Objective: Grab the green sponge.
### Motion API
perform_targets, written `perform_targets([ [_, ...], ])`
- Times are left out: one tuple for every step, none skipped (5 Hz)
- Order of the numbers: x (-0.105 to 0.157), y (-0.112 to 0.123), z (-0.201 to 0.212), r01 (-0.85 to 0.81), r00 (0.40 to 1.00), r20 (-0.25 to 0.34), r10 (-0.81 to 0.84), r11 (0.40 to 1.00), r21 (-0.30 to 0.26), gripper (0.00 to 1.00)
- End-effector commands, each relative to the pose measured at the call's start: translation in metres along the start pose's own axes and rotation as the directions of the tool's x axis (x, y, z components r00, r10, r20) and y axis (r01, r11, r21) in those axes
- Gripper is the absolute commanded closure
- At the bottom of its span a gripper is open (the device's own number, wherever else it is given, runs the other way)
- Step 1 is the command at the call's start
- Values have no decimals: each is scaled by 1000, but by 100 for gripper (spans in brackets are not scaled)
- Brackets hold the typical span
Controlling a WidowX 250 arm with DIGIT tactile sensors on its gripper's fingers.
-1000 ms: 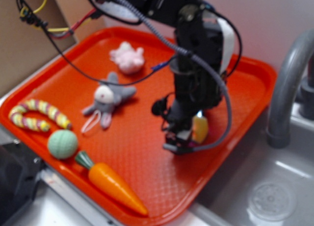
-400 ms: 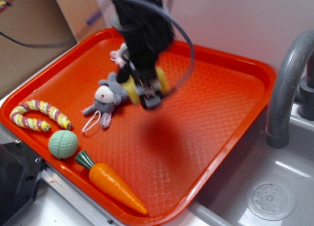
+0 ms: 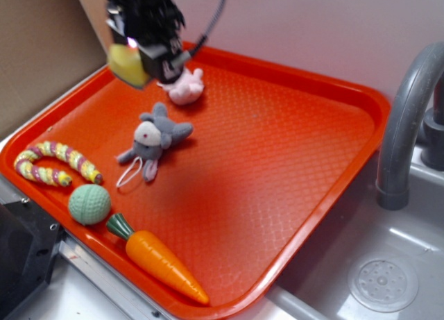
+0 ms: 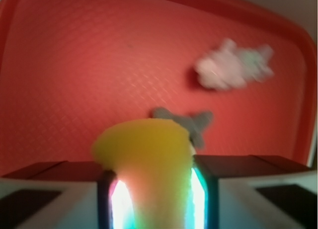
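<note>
End effector point(image 3: 142, 56): clamped on the green sponge point(image 4: 146, 159), raised over the tray's point(image 3: 291, 160) far-left corner.
Sponge: between the fingers, off the tray, bulging forward past them (wrist view).
Below: pink plush point(image 3: 183, 85), just beside the end effector.
Judgement: grab looks done.

The green sponge point(image 3: 129, 64) is a chunky block of yellow foam, its rounded end bulging out past the gripper point(image 3: 142, 63) whose two jaws are pressed against its sides. It hangs in the air, clear of the orange tray point(image 3: 291, 146), above the tray's far left corner. In the wrist view the sponge point(image 4: 149, 164) fills the gap between the jaws, lit brightly at its base; its dark scouring face cannot be made out.
</note>
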State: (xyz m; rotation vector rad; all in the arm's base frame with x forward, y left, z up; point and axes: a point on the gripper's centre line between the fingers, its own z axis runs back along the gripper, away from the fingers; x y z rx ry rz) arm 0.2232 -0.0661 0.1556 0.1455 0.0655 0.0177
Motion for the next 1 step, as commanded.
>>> perform_targets([
  [-17,-21,41,-62,983,171,73,996,-68,100],
])
